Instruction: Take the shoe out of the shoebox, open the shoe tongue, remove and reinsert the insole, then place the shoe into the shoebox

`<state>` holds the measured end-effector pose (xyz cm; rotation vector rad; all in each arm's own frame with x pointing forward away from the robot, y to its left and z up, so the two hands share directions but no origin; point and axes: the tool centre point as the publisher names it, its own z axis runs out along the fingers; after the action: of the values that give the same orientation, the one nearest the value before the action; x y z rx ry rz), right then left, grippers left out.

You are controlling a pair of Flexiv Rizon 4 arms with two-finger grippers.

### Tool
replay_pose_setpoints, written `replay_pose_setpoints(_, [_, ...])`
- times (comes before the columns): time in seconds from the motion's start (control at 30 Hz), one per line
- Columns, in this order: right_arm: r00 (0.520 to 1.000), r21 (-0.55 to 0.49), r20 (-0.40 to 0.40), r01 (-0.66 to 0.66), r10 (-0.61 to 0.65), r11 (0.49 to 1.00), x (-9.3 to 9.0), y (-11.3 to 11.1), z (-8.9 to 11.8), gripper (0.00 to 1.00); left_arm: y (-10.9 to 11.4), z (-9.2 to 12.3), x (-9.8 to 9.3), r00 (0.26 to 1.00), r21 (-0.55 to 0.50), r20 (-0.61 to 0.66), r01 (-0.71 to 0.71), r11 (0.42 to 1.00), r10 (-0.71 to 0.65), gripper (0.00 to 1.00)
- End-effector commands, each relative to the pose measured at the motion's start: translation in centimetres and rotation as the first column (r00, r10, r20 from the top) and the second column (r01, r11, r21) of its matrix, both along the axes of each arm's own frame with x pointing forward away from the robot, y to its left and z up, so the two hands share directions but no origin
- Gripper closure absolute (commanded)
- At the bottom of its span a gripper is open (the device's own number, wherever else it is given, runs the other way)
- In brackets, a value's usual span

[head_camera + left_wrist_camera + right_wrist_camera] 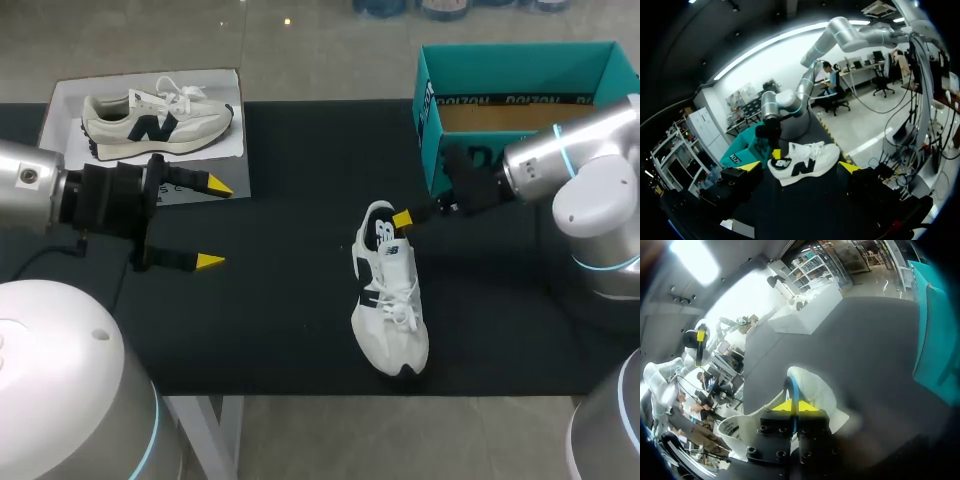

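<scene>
Shoe [389,290], dark side logo, insole pinched in right gripper [402,218], left gripper [212,223] agape, empty

Print on the shoebox [520,70] wall, logo on the shoe [390,300]; the logo reads N.

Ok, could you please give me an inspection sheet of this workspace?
Surface: black mat, flat.
Job's things: shoe on the mat, outside the shoebox, which stands open at far right.
Clutter: second shoe in a white box.
Grippers: left gripper open, clear of the shoe; right gripper shut on the insole.
Cables: one cable behind the left gripper.
Surroundings: a lab with people at desks, and shelves.
</scene>
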<state>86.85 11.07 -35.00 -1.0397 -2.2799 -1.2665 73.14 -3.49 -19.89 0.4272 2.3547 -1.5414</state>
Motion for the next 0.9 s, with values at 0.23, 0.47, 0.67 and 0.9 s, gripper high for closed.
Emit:
replay_pose_setpoints(0.23, [0.999,-0.018,-0.049,-0.021,0.02,1.0,-2.9,0.3,-1.4,1.0,0.0,0.0,0.0,1.0,0.002,-0.001,0.001,1.0,-0.001,0.0])
replay_pose_setpoints(0.47, [0.996,-0.037,-0.08,-0.035,0.032,0.999,-3.7,0.5,-2.4,1.0,0.0,0.0,0.0,1.0,0.002,-0.001,0.001,1.0,-0.001,0.0])
replay_pose_setpoints(0.67, [0.998,-0.045,-0.064,-0.026,0.023,0.999,-2.9,1.2,-1.6,0.53,0.0,0.0,0.0,1.0,0.002,-0.001,0.001,1.0,-0.001,0.0])
replay_pose_setpoints(0.9, [1.0,-0.068,-0.021,-0.016,0.015,0.998,-1.8,1.4,0.0,0.0,0.0,0.0,0.0,1.0,0.002,-0.001,0.001,1.0,-0.001,0.0])
